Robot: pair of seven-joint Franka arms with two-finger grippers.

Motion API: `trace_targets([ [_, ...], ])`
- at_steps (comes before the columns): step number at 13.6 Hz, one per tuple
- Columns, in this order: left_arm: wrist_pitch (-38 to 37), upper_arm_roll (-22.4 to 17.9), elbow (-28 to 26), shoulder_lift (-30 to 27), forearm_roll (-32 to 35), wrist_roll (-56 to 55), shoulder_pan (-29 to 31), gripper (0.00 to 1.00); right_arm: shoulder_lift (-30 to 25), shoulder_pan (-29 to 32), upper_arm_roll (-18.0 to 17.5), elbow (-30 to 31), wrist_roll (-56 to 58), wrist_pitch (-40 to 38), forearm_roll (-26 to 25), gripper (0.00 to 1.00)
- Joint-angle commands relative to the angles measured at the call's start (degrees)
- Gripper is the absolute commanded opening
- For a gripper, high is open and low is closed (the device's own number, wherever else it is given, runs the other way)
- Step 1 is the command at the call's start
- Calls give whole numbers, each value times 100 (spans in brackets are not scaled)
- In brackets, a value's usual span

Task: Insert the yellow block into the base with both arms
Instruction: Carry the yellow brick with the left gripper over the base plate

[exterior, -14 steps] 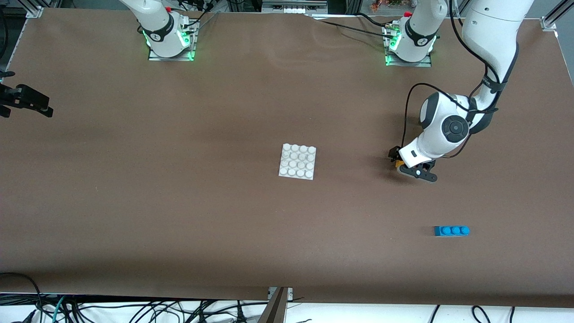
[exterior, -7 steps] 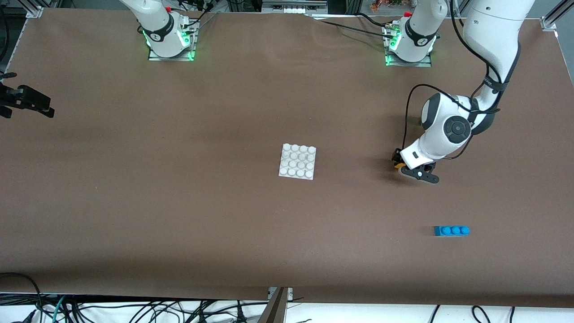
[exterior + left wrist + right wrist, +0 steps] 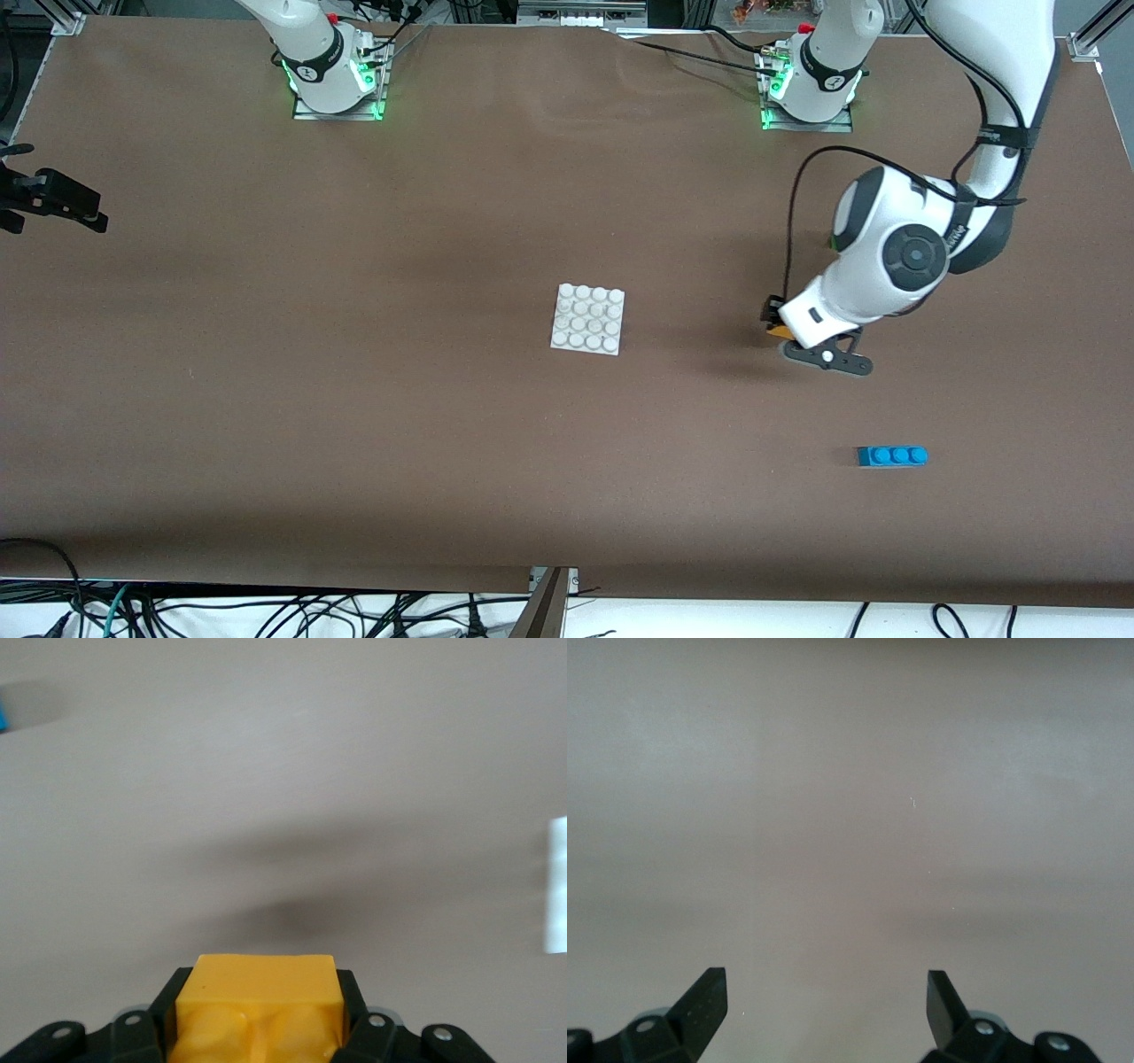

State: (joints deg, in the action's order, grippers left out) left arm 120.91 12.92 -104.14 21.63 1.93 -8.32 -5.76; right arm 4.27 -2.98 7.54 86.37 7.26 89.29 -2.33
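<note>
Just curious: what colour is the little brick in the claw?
Orange-yellow; the brick shows best in the left wrist view, clamped by the left claw.

Left arm bent down at right of the front frame, wrist tilted, left claw (image 3: 780,330) clamped tight around a load, raised off the desk. Right arm waits; right claw (image 3: 55,202) at the frame's left edge, fingers (image 3: 700,1001) spread wide.

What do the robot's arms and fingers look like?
Both arms are smooth and white with round black joints. The left arm has a thin black cable looping along it. The left gripper is black, and the right gripper has pointed black fingers with small silver screws.
</note>
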Motion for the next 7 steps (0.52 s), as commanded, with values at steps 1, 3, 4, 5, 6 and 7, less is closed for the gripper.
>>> trace_targets([
  [1,-287,9,998,612,-8,-826,-722,29,-58,60,-60,56,-23,-17,13,100],
  [3,-305,0,1623,1051,-105,-1424,-1197,29,-58,52,-69,47,-23,-17,13,100],
  [4,-305,-9,1764,1219,-96,-1749,-1391,28,-58,60,-69,56,-23,-17,13,100],
  [5,-305,-9,1888,1386,-70,-2004,-1593,28,-58,52,-69,47,-23,-17,13,100],
  [6,-296,-9,2019,1527,-79,-2077,-1690,28,-58,52,-69,47,-23,-17,13,100],
  [7,-296,-18,2116,1650,-79,-2112,-1805,29,-58,52,-69,47,-23,-17,13,100],
])
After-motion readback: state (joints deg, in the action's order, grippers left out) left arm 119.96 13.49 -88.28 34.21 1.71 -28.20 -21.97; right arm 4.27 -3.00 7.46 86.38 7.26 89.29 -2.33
